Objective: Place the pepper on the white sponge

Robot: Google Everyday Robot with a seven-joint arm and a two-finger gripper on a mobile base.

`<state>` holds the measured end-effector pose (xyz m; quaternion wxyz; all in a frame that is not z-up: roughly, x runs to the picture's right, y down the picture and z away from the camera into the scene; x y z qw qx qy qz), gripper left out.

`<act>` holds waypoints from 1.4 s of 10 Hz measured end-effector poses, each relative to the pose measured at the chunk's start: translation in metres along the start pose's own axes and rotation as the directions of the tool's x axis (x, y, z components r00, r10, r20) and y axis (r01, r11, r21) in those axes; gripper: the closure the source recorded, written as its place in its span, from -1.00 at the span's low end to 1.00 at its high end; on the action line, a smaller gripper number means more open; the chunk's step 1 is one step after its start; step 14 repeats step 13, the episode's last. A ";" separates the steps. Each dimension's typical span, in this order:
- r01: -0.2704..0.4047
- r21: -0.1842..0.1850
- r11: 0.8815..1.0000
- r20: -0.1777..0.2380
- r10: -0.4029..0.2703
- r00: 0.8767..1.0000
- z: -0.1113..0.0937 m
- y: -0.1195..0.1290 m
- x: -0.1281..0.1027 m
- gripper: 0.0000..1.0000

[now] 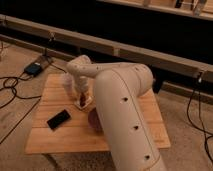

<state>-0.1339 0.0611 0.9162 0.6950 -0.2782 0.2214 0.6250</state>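
Near the table's (55, 145) centre, the gripper (82, 96) hovers over the white sponge (86, 104); grip state indiscernible; the pepper (82, 100) may roll off.

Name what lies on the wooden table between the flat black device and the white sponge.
In the camera view, only bare wood of the table separates the black device from the white sponge. The gripper hangs right over the sponge.

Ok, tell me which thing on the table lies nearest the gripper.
The white sponge, directly under the gripper, with the pepper at it. The black phone lies apart, toward the table's front-left.
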 end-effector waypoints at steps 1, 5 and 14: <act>-0.002 0.000 1.000 0.001 0.002 1.000 0.000 -0.001 0.000 -0.52; -0.011 0.001 1.000 0.004 0.011 1.000 -0.001 -0.005 -0.002 -0.60; -0.038 -0.010 0.999 0.045 0.038 0.998 -0.026 -0.021 -0.011 -0.60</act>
